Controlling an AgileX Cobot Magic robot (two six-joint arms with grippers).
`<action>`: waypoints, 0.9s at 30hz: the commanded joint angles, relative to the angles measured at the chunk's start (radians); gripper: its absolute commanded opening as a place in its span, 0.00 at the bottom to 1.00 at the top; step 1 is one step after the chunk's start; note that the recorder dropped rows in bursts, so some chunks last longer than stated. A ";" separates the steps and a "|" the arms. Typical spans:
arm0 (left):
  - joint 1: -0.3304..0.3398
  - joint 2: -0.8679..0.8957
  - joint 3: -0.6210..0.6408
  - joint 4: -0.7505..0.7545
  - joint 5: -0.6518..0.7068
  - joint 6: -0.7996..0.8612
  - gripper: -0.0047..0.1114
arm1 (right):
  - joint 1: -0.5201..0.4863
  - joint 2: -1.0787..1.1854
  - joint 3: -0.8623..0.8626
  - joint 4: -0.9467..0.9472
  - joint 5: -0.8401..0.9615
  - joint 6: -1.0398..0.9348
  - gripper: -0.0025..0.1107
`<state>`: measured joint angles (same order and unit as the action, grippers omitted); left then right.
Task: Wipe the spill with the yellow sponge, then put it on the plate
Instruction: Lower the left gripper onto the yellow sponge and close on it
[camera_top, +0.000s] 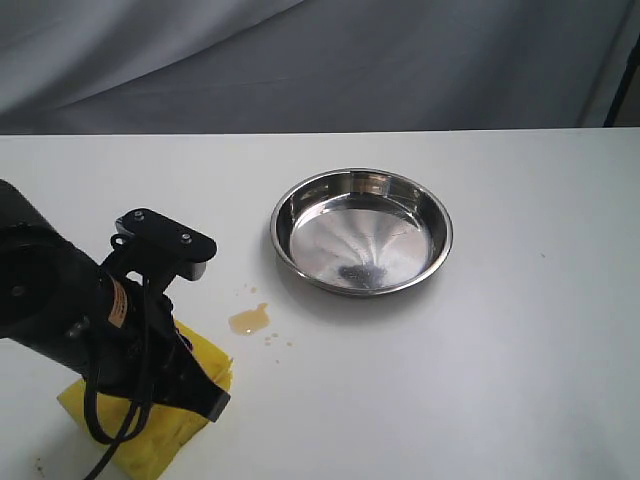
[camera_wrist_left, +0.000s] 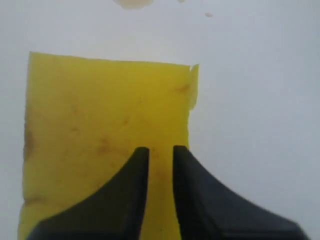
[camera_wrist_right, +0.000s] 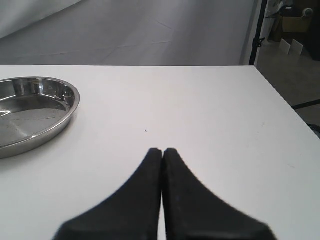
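The yellow sponge (camera_top: 150, 448) lies at the table's near left, mostly under my left arm. My left gripper (camera_top: 207, 393) is above it. In the left wrist view the fingers of the gripper (camera_wrist_left: 160, 149) stand a narrow gap apart, with nothing between them, above the sponge (camera_wrist_left: 100, 110). The amber spill (camera_top: 249, 319) sits just beyond the sponge, with tiny droplets around it; its edge shows in the left wrist view (camera_wrist_left: 132, 3). The steel plate (camera_top: 340, 235) stands empty at the centre. My right gripper (camera_wrist_right: 162, 150) is shut on nothing, short of the plate (camera_wrist_right: 30, 112) and off to its right.
The white table's right edge (camera_wrist_right: 280, 100) runs past my right gripper. A grey cloth backdrop (camera_top: 320, 60) hangs behind the table. The right arm does not show in the exterior view.
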<state>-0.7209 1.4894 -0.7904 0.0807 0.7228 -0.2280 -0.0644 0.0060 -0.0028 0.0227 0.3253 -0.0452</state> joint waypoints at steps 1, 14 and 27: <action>-0.005 0.004 -0.007 0.005 -0.015 -0.015 0.49 | -0.006 -0.006 0.003 -0.012 -0.016 -0.004 0.02; -0.005 0.072 -0.007 -0.010 -0.020 -0.040 0.56 | -0.006 -0.006 0.003 -0.012 -0.016 -0.004 0.02; -0.005 0.175 -0.007 0.006 -0.027 -0.040 0.56 | -0.006 -0.006 0.003 -0.012 -0.016 -0.004 0.02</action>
<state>-0.7209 1.6374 -0.7963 0.0882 0.6997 -0.2556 -0.0644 0.0060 -0.0028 0.0227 0.3230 -0.0452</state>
